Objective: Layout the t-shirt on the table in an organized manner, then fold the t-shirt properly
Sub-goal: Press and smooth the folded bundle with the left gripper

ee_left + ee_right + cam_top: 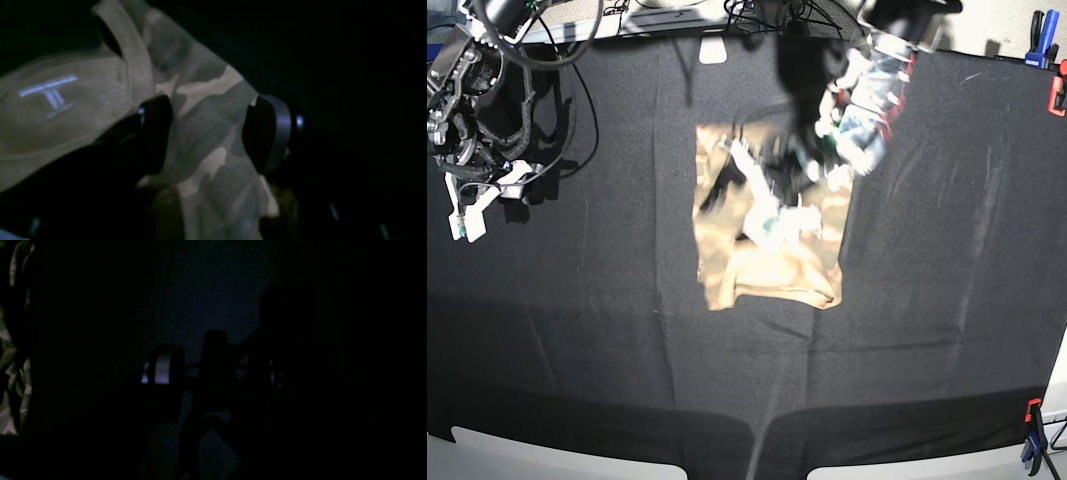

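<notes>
Left wrist view. Dim, soft focus. The left gripper (206, 133) hangs over the t-shirt (206, 110), jaws part open; camouflage cloth shows in the gap between the two dark fingers (156, 133), nothing pinched. To one side of the camouflage band lies the ribbed collar (136, 56), and past that the plain tan inner fabric with a pale printed neck mark (50, 93). On the other side of the shirt is the black table cloth (333, 50).

Right wrist view. Almost entirely dark. The right gripper (213, 366) is a faint outline; one finger (163, 368) catches a pale glint, the other is barely visible. Gap between them seems to hold no cloth, but it is too dark to be sure; jaws read as parted. A sliver of the camouflage shirt shows at the frame's edge, well apart from the gripper.

Base view. The t-shirt lies folded to a compact rectangle near the middle of the table (947, 330), a little toward the far edge. The left arm (867, 100) reaches down over the shirt's far part, blurred; its fingertips cannot be made out here. The right arm (467, 110) sits near the table's far corner, well apart from the shirt, cables (567, 70) looped beside it. Clamps: blue (1039, 35) and orange (1057, 95) at one far corner, another (1033, 435) at the near edge.
</notes>
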Motion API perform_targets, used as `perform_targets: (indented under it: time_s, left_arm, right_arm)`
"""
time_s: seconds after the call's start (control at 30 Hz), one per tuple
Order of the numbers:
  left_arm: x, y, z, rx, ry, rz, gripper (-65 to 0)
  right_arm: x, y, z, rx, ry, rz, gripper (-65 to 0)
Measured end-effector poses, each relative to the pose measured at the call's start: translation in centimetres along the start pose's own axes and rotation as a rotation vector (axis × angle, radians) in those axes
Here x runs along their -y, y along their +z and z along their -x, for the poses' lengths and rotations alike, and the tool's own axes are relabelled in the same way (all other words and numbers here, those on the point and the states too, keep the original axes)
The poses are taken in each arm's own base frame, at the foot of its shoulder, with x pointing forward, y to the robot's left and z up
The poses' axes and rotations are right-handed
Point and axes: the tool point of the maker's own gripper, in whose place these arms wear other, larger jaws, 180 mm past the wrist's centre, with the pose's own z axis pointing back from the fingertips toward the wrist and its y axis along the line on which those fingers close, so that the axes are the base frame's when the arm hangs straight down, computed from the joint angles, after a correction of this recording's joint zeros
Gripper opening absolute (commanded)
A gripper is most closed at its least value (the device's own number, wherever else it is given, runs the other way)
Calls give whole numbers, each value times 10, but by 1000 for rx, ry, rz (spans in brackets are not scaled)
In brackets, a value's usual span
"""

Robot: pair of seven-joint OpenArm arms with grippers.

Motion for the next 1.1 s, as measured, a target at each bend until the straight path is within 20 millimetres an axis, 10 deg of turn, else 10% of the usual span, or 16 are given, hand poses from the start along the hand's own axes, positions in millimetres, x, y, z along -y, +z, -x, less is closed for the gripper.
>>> perform_targets:
  time_s: [0.57, 0.73, 0.97, 1.1]
  left_arm:
    - [-8, -13, 10, -142, 74, -33, -285]
    - [-13, -3, -33, -169, 47, -50, -285]
    - [-4, 29, -166, 32, -41, -47, -285]
    - [-2, 52, -184, 1, -123, -72, -285]
  right_arm:
    - [-4, 0, -3, 19, -8, -21, -347]
    - [-4, 0, -3, 18, -8, -21, -347]
    - [-4, 0, -5, 26, -8, -24, -347]
    - [-13, 1, -12, 66, -23, -72, -347]
